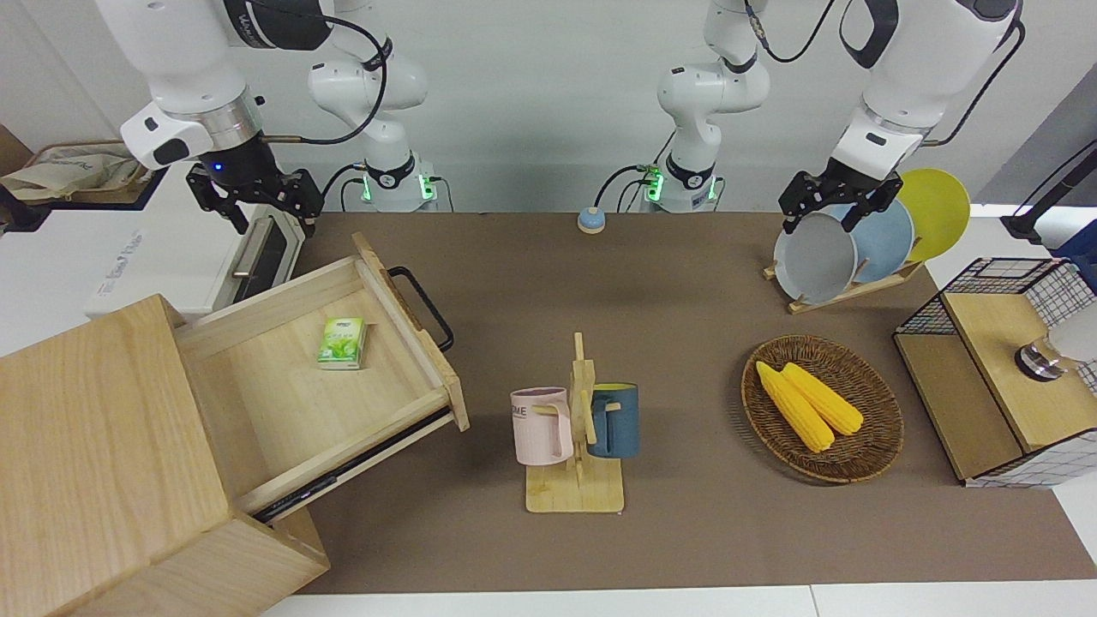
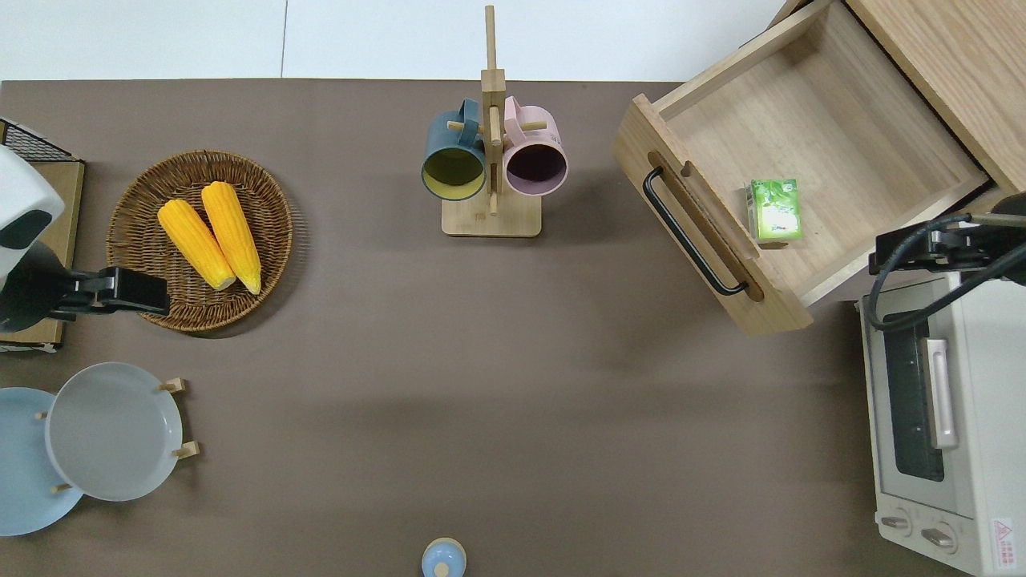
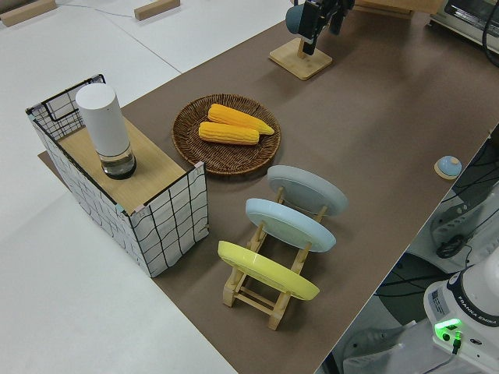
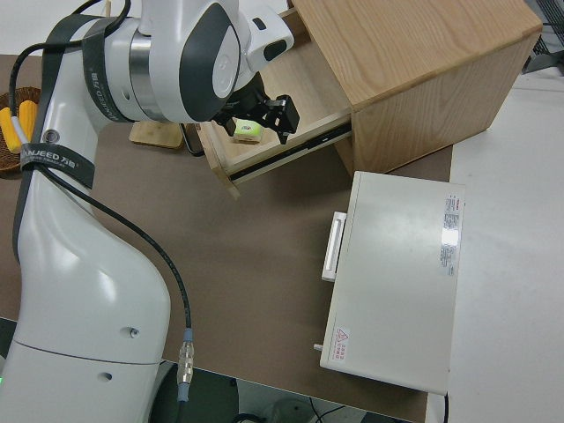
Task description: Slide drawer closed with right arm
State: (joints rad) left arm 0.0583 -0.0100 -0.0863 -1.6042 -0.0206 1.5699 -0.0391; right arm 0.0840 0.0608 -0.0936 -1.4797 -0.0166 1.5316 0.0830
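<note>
- Nearest the robots, at the right arm's end of the table, a white toaster oven [image 2: 946,401] sits with its door shut.
- Over the oven's farther edge, beside the drawer's side wall, hangs the right gripper [image 1: 257,201], fingers spread and holding nothing.
- Farther out, the drawer [image 2: 809,152] stands pulled well out of the pale wooden box [image 1: 94,463], black bar handle [image 2: 689,232] facing the table's middle.
- Inside lies a green packet [image 2: 774,210].
- The left arm is parked, its gripper [image 1: 827,206] open.
</note>
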